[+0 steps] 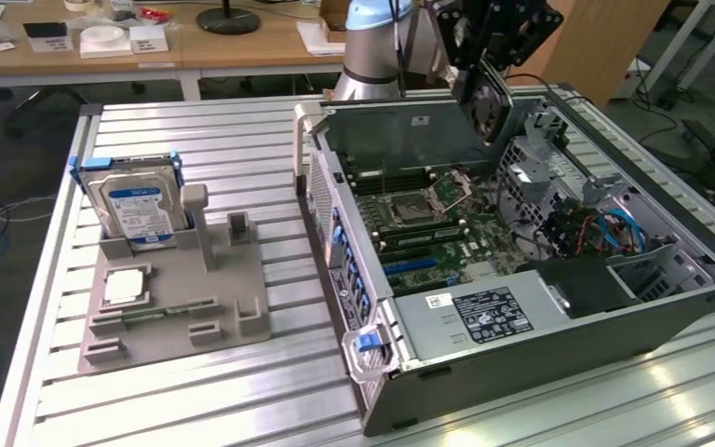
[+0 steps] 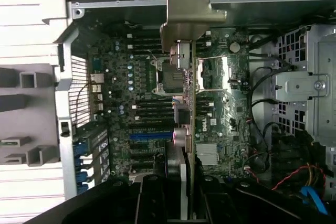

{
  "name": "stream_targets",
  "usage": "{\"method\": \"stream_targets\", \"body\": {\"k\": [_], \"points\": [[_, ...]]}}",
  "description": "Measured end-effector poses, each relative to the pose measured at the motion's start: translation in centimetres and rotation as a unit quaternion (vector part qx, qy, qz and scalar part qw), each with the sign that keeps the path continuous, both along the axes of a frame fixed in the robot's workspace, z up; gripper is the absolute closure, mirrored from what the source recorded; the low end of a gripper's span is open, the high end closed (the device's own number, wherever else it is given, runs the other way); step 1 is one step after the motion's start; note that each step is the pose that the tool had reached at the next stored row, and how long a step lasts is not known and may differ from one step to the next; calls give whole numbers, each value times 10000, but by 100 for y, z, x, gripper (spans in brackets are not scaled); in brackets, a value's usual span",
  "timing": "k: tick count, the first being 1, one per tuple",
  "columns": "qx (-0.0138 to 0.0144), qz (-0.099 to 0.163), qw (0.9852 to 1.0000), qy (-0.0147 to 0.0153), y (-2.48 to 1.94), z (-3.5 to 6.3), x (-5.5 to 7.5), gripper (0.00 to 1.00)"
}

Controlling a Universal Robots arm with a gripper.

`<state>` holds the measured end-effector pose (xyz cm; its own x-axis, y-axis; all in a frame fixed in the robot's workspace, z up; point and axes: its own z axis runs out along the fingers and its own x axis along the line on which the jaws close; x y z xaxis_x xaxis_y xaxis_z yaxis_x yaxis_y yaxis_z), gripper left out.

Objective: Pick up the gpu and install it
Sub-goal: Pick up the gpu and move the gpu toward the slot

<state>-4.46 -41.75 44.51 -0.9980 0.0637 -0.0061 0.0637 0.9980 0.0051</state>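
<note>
Gpu (image 1: 487,101) hangs gripped between the closed jaws, just below them, above the far end of the open computer case (image 1: 557,354) and clear of the motherboard (image 1: 438,223). It is a thin card with a dark cooler on one face. On the exterior view's left, a hard drive (image 1: 138,207) stands upright in a grey holder (image 1: 171,307) on the slatted surface (image 1: 209,130); the case lies to the right. From the wrist, the card (image 2: 182,61) appears edge-on, its silver bracket (image 2: 185,11) farthest from the jaws.
</note>
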Motion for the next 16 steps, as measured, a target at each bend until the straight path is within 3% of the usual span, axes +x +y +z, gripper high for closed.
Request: {"method": "stream_targets", "body": {"k": [11, 16], "points": [[-64, 83, 9999, 0, 1, -193, 334, 72], [-69, 99, 9999, -5, 0, -225, 363, 72]]}}
